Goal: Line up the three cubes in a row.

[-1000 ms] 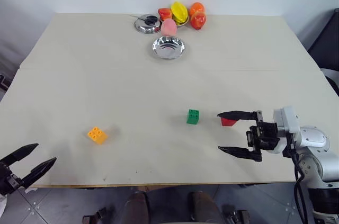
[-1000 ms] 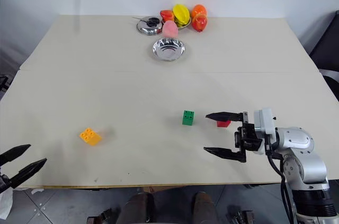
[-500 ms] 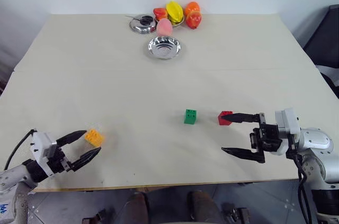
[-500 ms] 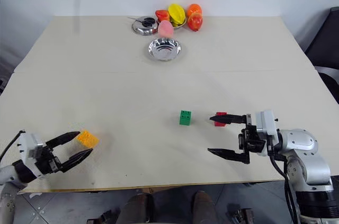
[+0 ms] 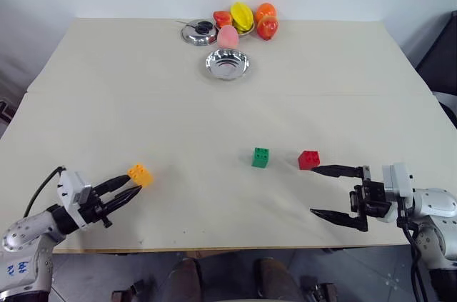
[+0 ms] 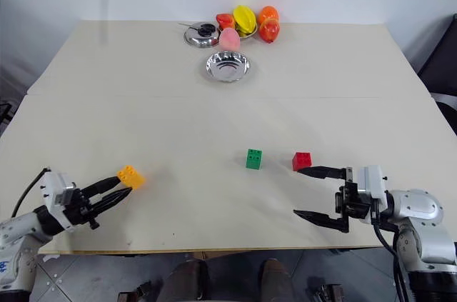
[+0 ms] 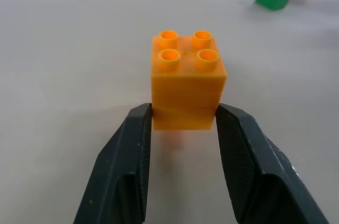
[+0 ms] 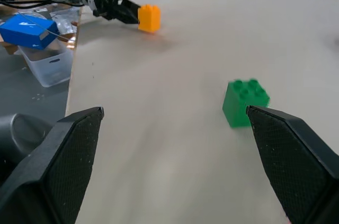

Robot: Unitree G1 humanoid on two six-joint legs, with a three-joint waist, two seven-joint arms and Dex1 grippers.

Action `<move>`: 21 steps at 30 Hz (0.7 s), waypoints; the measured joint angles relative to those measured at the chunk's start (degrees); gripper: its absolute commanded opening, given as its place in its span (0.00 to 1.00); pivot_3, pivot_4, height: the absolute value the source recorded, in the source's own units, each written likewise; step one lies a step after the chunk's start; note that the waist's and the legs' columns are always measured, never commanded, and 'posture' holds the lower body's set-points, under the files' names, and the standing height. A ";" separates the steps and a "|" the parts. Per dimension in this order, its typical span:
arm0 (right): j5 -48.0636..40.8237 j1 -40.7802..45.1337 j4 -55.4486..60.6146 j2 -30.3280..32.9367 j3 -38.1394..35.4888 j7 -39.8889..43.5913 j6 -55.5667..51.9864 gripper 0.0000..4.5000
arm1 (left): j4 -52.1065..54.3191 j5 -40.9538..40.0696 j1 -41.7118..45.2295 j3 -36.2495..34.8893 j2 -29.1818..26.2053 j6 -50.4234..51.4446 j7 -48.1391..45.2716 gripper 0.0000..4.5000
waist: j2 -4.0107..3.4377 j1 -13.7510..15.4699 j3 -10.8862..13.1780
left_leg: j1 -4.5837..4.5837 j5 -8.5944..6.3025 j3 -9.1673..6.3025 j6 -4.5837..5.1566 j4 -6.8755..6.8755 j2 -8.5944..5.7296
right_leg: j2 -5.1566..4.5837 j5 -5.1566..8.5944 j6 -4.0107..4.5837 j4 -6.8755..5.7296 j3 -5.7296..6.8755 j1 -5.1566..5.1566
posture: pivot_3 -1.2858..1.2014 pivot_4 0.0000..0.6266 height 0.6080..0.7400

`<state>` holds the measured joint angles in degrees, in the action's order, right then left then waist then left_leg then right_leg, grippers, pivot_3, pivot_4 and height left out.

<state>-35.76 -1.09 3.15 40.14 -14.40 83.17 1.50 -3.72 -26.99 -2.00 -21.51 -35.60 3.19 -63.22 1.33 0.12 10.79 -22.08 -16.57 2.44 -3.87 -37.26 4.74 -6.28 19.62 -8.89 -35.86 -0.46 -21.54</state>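
From the head, the beige worktop (image 5: 214,116) carries everything: the left gripper (image 5: 133,186) reaches in over the near left corner and its two black fingers are pinching the orange-yellow cube (image 5: 139,173), which sits close to the near edge on the left side. The green cube (image 5: 260,157) stands studs-up a little right of the middle, and the red cube (image 5: 308,160) is just beside it toward the right edge, the two apart with a small gap. The right gripper (image 5: 323,192) comes in level from the near right corner with its fingers spread wide, the upper fingertip close to the red cube and not touching it. Up by the far edge sit a steel bowl (image 5: 227,64), a pot lid (image 5: 199,32) and a cluster of toy fruits (image 5: 246,21). Over to the left wrist: the orange-yellow cube is squeezed at its lower half between the two dark pads (image 7: 127,166), studs up, with the green and red cubes small in the distance. On the right wrist, both fingers (image 8: 61,155) stand far apart, the green cube between them on the surface, and beyond it the left gripper clamps the orange-yellow cube near the worktop's edge.
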 measured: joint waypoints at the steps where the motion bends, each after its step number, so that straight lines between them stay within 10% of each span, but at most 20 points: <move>1: -0.01 -1.31 0.07 0.08 -0.93 -0.17 0.21 1.00 | -0.82 0.41 2.47 1.96 -1.16 -0.01 -1.31 0.33 | 0.00 0.16 0.00 | 0.00 0.01 -0.01 -0.02 0.00 0.00 | 0.01 0.00 0.00 -0.01 0.01 0.00 | 0.52 0.24 1.00; 9: -0.37 -9.35 1.48 0.25 -8.20 -2.19 1.22 1.00 | -19.92 8.35 32.79 18.62 -2.23 -7.15 -15.87 0.33 | -0.11 1.24 -0.05 | 0.00 0.05 0.08 -0.08 -0.10 -0.01 | 0.06 -0.04 -0.09 0.02 -0.01 0.02 | 0.52 0.24 1.00; 21: -1.38 -17.82 6.41 -2.15 -13.28 -6.25 2.44 1.00 | -52.25 19.67 54.60 27.91 9.64 -20.73 -18.73 0.33 | -0.07 1.46 -0.03 | -0.10 0.05 0.11 -0.07 -0.13 -0.02 | 0.06 -0.12 -0.24 0.21 -0.02 0.01 | 0.52 0.24 1.00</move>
<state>-37.14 -18.91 9.56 37.99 -27.68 76.92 3.94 -55.97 -7.33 52.60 6.40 -25.96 -17.54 -81.95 1.26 1.58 10.77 -22.19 -16.52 2.55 -3.94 -37.39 4.72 -6.22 19.51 -9.13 -35.65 -0.48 -21.54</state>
